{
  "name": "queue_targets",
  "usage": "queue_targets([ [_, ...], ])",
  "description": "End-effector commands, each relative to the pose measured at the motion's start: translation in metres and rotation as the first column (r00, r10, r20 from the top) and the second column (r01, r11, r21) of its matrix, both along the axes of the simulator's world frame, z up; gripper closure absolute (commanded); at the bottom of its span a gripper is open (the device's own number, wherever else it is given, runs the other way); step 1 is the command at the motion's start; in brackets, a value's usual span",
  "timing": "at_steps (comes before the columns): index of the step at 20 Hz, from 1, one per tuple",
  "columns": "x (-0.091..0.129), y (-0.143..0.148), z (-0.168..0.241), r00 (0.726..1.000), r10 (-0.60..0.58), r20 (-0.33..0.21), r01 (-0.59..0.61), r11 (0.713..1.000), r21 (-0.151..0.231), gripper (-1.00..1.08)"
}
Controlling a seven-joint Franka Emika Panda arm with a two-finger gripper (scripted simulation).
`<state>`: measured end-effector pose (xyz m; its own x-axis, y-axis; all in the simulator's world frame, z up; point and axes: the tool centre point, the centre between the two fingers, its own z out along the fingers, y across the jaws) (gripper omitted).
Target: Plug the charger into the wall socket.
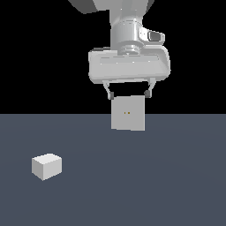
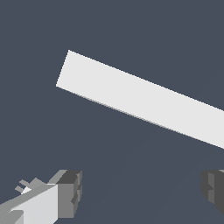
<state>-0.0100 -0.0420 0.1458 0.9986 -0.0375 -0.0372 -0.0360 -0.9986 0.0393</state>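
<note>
Claw (image 1: 128, 94) spread wide, holding nothing, hanging above the wall socket (image 1: 128, 114). Charger (image 1: 46, 166) on table (image 1: 176, 176), well apart, untouched.

A flat, unmarked slate-blue floor (image 1: 176, 176) fills the lower half of the exterior view, from 3 o'clock round through 6 to 9. Above a straight horizon there is only plain black backdrop (image 1: 39, 53). The light is even and soft, with barely any shadows. The wrist view shows the same slate surface.

Bare simulated floor (image 1: 176, 185), black void
</note>
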Motion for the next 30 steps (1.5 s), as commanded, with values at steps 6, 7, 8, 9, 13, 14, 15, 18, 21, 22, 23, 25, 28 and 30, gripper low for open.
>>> queue_targets([
  [6,0.000,0.005,-0.002,1.000,0.027,0.001,-0.027,1.000,0.002,-0.92],
  [7,-0.001,0.007,-0.003,0.999,0.039,0.001,-0.039,0.999,0.002,-0.92],
  [8,-0.001,0.010,-0.005,0.999,0.053,0.002,-0.053,0.999,0.003,-0.92],
  [9,-0.001,0.013,-0.006,0.998,0.070,0.002,-0.070,0.998,0.004,-0.92],
  [13,-0.004,0.030,-0.014,0.988,0.156,0.006,-0.157,0.988,0.009,-0.92],
  [14,-0.005,0.035,-0.016,0.983,0.183,0.007,-0.184,0.983,0.011,-0.92],
  [15,-0.007,0.040,-0.019,0.977,0.212,0.008,-0.213,0.977,0.013,-0.92],
  [18,-0.013,0.059,-0.027,0.950,0.311,0.013,-0.311,0.950,0.018,-0.92],
  [21,-0.023,0.080,-0.037,0.906,0.424,0.020,-0.424,0.905,0.024,-0.92],
  [22,-0.028,0.087,-0.041,0.887,0.461,0.022,-0.462,0.887,0.025,-0.92],
  [23,-0.032,0.094,-0.044,0.867,0.498,0.025,-0.499,0.866,0.027,-0.92],
  [25,-0.042,0.107,-0.051,0.822,0.569,0.030,-0.570,0.821,0.030,-0.92],
  [28,-0.056,0.123,-0.061,0.753,0.657,0.037,-0.658,0.752,0.033,-0.92],
  [30,-0.066,0.132,-0.066,0.709,0.704,0.041,-0.705,0.708,0.035,-0.92],
])
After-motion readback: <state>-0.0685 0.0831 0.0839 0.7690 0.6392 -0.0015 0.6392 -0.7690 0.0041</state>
